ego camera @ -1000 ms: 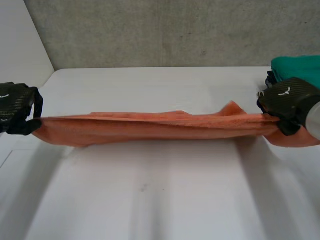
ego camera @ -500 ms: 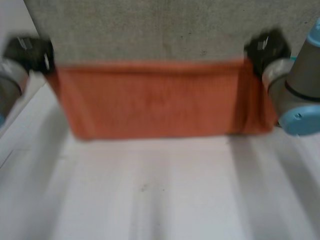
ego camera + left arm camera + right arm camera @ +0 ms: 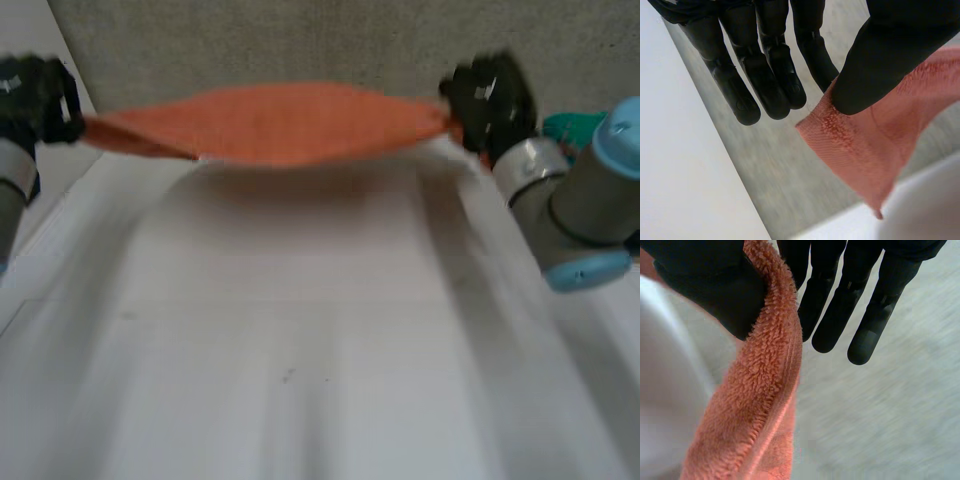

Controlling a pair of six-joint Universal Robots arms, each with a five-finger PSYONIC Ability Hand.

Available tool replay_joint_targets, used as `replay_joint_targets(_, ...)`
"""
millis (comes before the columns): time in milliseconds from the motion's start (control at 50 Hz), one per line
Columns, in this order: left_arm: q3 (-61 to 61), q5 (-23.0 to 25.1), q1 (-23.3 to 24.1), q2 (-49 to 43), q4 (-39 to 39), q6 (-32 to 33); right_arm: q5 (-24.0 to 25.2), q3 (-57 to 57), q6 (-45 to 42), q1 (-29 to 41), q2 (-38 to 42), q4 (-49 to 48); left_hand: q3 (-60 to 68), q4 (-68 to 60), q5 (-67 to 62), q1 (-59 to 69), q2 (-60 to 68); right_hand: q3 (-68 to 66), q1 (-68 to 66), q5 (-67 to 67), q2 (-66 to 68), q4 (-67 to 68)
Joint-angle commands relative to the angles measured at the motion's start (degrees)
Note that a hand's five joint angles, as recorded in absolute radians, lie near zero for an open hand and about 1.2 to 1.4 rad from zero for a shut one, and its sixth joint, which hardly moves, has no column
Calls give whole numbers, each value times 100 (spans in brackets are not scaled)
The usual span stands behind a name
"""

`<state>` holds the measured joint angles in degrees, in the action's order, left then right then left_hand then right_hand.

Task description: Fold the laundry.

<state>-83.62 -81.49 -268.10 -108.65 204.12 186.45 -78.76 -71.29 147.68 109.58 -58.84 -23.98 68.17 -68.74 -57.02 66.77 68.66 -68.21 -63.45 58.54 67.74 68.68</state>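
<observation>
I hold the orange towel (image 3: 270,122) stretched in the air above the far part of the white table (image 3: 300,340). My left hand (image 3: 35,95) pinches a corner at one end between thumb and fingers; my right hand (image 3: 487,92) pinches the opposite end likewise.

One orange towel (image 3: 270,125), two hands (image 3: 35,95) (image 3: 490,95), perhaps one green cloth (image 3: 562,127).
</observation>
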Motion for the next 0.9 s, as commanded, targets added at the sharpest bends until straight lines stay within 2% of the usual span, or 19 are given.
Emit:
replay_joint_targets(20, -1235, 467, -40, -69, 786, 225, 89, -526, 287, -50, 645, 657, 1183, -1126, -1298, 1323, 1134, -1179, -1655, 1146, 1226, 1132)
replay_joint_targets(80, -1525, 573, -58, -148, 1068, 330, 53, -579, 709, -112, 918, 771, 1183, -1126, -1298, 1323, 1134, -103, -578, 70, 149, 56)
replay_joint_targets(160, -1675, 547, -102, -157, 1165, 357, -122, -579, 1403, -226, 1024, 859, 1183, -1126, -1298, 1323, 1134, 2553, 2077, -2586, -2506, -2599)
replay_joint_targets(260, -1728, 529, -242, -8, 1121, 348, -482, -570, 2368, -480, 884, 1140, 1183, -1126, -1298, 1323, 1134, 3514, 3039, -3547, -3468, -3561)
replay_joint_targets(360, -1737, 564, -374, 151, 1016, 322, -509, -465, 2924, -709, 866, 1755, 1183, -1126, -1298, 1323, 1134, 3433, 2957, -3466, -3386, -3479)
replay_joint_targets(480, -1772, 599, -453, 256, 709, 252, -351, -280, 3188, -981, 1006, 2493, 1183, -1126, -1298, 1323, 1134, 2626, 2151, -2659, -2580, -2673)
replay_joint_targets(620, -1833, 599, -515, 327, 401, 251, -97, -210, 3715, -1149, 1085, 2608, 1183, -1126, -1298, 1323, 1134, 1937, 1461, -1970, -1890, -1983)
replay_joint_targets(680, -1877, 617, -541, 397, 243, 243, 184, -192, 4040, -1193, 1138, 2626, 1183, -1126, -1298, 1323, 1134, 1566, 1090, -1599, -1519, -1613)
replay_joint_targets(760, -1930, 696, -568, 529, -12, 243, 510, -183, 4216, -1193, 1165, 2652, 1183, -1126, -1298, 1323, 1134, 1732, 1257, -1765, -1685, -1779)
replay_joint_targets(780, -1947, 739, -585, 581, -100, 243, 571, -192, 4208, -1184, 1156, 2696, 1183, -1126, -1298, 1323, 1134, 2150, 1674, -2183, -2103, -2196)
replay_joint_targets(900, -1974, 854, -629, 705, -302, 251, 581, -219, 4076, -1167, 1103, 2819, 1183, -1126, -1298, 1323, 1134, 2288, 1813, -2321, -2242, -2335)
